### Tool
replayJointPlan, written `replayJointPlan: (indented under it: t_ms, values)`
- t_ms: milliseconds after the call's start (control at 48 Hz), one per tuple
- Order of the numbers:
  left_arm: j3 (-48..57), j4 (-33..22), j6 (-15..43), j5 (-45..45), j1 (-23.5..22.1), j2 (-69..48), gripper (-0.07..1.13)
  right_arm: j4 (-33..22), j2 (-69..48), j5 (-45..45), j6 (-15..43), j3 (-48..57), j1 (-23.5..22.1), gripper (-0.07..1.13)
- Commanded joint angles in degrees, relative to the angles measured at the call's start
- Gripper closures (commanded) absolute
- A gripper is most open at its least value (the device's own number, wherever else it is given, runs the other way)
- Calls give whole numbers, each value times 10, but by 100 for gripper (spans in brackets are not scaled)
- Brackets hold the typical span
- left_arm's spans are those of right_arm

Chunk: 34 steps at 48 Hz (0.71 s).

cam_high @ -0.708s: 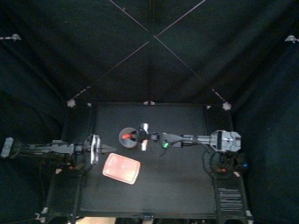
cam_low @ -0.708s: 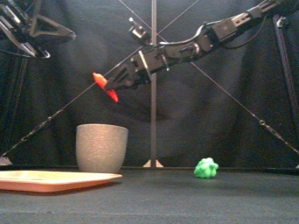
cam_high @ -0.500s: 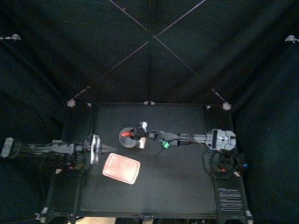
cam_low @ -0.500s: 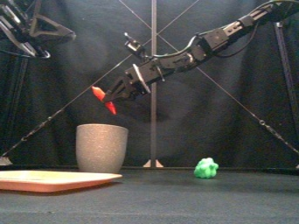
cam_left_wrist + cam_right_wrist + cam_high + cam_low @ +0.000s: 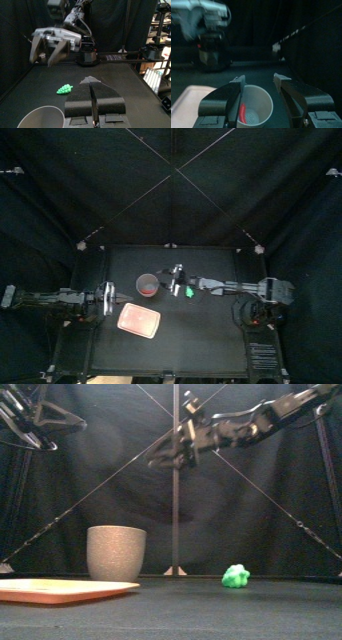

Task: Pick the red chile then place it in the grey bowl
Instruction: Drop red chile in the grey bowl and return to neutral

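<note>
Since the chile [image 5: 243,113] lies in the cup [image 5: 116,552] just below my right gripper [image 5: 258,79], fingers [image 5: 228,97] spread and empty, I judge placing done; next, lift clear. Left gripper [image 5: 91,82] rests closed alongside.

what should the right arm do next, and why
Probably lift the right tool clear and withdraw it toward its own side: its jaws stand open and empty above the grey cup, and the red chile lies inside the cup, so the placing looks done.
</note>
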Motion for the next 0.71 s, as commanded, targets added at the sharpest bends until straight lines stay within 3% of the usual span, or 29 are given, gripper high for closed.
replayJointPlan:
  t_ms: [21,479,708]
  values:
    - [-8,1,0,-3,2,2,109,20,-124,-16,0,56,13,19]
    - [-8,1,1,-3,11,1,109,25,-478,2,2,293,154,19]
    - [-9,2,0,-3,12,-1,109,54,-535,43,2,355,174,19]
